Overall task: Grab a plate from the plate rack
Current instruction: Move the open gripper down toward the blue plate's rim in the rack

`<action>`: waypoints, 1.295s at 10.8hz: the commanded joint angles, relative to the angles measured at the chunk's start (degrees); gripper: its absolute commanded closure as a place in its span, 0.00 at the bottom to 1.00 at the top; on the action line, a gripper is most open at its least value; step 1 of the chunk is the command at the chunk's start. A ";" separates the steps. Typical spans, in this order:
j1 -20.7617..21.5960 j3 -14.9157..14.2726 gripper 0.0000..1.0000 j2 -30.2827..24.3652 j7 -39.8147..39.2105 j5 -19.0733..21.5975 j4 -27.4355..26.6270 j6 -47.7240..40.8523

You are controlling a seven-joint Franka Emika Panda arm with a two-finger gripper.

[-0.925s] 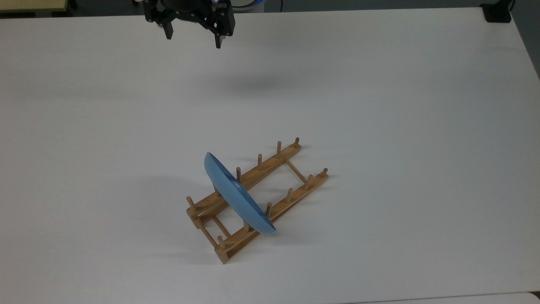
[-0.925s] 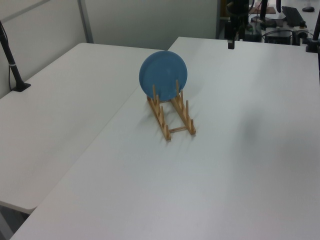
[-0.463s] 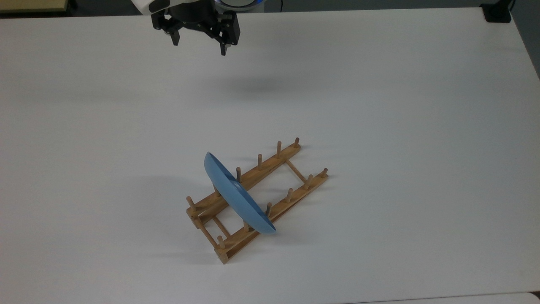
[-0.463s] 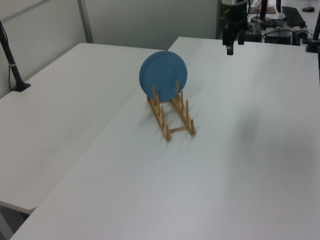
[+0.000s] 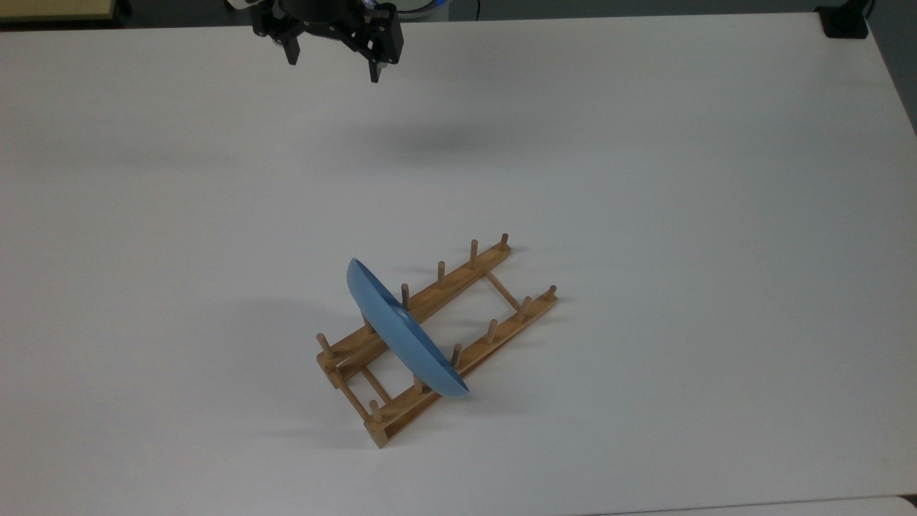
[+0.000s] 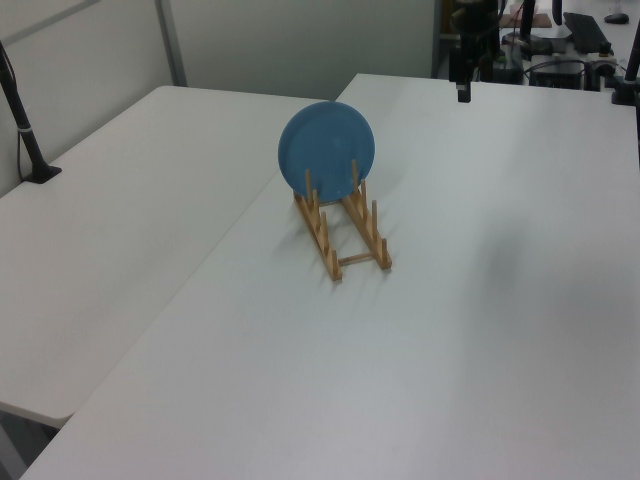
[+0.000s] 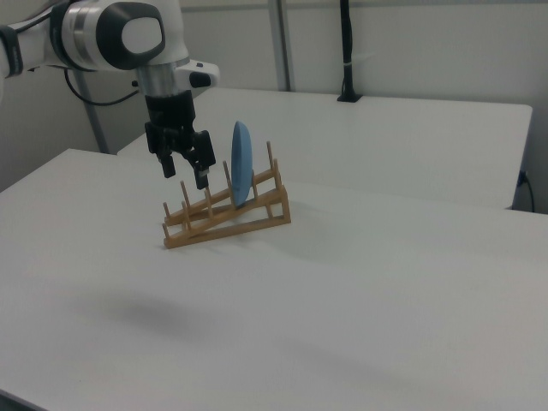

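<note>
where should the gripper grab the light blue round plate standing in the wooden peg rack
Probably the light-blue round plate by its top rim, coming from above. It stands on edge between the light-brown wooden peg rack's pegs, so only the upper edge is free and thin enough for the open gripper.

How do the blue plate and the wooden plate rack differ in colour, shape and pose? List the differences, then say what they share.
Colour: the plate is light blue; the plate rack is light-brown wood.
Shape: the plate is a round, shallow disc; the plate rack is two long rails with upright pegs, joined by thin crossbars.
Pose: the plate stands on edge, while the plate rack lies flat along the table.
Shared: both sit together on the white table, the plate slotted between the rack's pegs.
</note>
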 commanded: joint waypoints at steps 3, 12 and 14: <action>0.70 -0.24 0.00 -0.25 1.14 0.96 0.00 2.55; 0.79 0.11 0.00 1.59 1.14 0.61 0.35 6.94; 0.87 0.20 0.00 1.50 1.14 0.61 2.10 6.50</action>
